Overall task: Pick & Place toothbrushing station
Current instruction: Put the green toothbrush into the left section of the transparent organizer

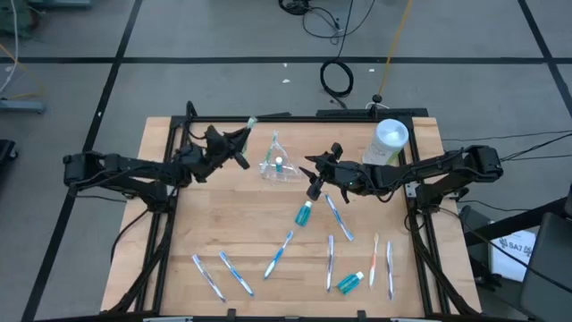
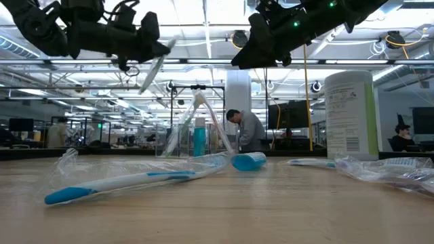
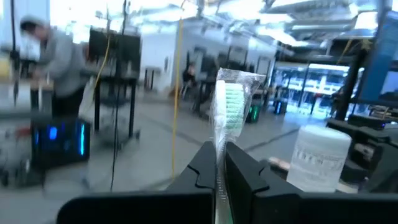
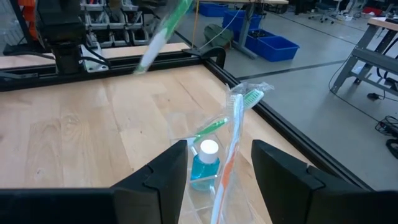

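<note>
My left gripper [image 3: 219, 163] clamps a wrapped green toothbrush [image 3: 231, 111] upright, ready for insertion into the toothbrushing station [image 1: 278, 165] near the table's [image 1: 223, 224] far edge. My right gripper [image 4: 217, 163] waits open beside it.

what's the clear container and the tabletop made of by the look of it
The clear container looks like thin colourless plastic: see-through, edges glinting. The tabletop looks like pale wood with a smooth finish, showing plank seams and grain, though it may be laminate.
</note>
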